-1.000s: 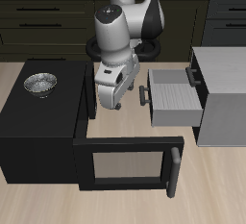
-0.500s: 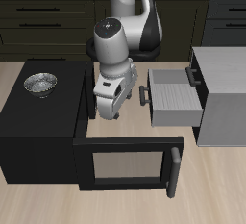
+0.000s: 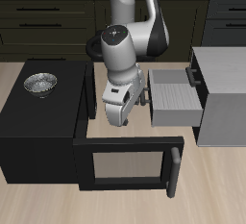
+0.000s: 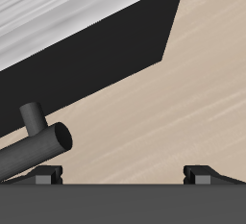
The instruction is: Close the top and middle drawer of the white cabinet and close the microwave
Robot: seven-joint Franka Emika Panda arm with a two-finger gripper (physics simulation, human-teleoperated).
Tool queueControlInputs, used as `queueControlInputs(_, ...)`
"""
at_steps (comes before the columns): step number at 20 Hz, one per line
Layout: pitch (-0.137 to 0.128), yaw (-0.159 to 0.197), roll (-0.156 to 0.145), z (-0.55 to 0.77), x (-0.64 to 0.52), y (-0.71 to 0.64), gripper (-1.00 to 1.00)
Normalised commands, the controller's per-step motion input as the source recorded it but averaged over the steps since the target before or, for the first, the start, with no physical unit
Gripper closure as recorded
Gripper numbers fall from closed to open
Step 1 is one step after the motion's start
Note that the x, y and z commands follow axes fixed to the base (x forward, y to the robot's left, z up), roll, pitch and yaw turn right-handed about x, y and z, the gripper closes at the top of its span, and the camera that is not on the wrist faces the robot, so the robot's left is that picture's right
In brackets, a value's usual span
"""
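Between the black box and the pale cabinet, the white Franka arm's two-finger gripper (image 3: 122, 115) hangs low, close to the dark bar handle (image 3: 144, 95) of the pulled-out middle drawer (image 3: 176, 98). From the wrist camera, two fingertips (image 4: 205, 173) show well apart with nothing between them, so the hand is released, holding nothing; the same handle (image 4: 40, 147) sits near one finger, with the drawer's striped inside (image 4: 67, 12) behind it.

The pale grey-white boxy cabinet (image 3: 227, 93) stands toward the table's side, flat top bare. Its middle drawer juts far out toward the arm. The top drawer (image 3: 196, 72) with its short dark handle pokes out only a little, if at all; hard to tell.

The large matte black microwave (image 3: 38, 122) sits across from the cabinet, its door (image 3: 128, 163) with grey glass window swung wide open toward the table's front edge, long bar handle (image 3: 176, 170) at the free end. A small metal bowl (image 3: 40, 83) rests on the microwave's top.

Step in hand, by my read: lining up to shove the middle drawer shut. Next move calls for pressing the drawer front straight in toward the cabinet, square, without snagging the handle. Microwave door looks still to do.
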Motion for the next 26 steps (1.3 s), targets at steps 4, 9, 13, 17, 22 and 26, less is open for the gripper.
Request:
queueControlInputs(4, -0.032, -0.007, 0.042, 0.02, 0.06, 0.28, -1.0)
queueControlInputs(9, -0.004, -0.004, 0.046, 0.01, -0.01, 0.3, -1.0)
queueControlInputs(13, -0.01, 0.0, 0.077, 0.03, -0.03, 0.49, -1.0)
queueControlInputs(17, -0.011, -0.002, 0.054, -0.01, 0.02, 0.43, -1.0)
queueControlInputs(22, -0.011, -0.002, 0.031, -0.04, 0.07, 0.26, -1.0)
queueControlInputs(26, -0.006, -0.006, 0.011, -0.01, 0.04, 0.13, -1.0)
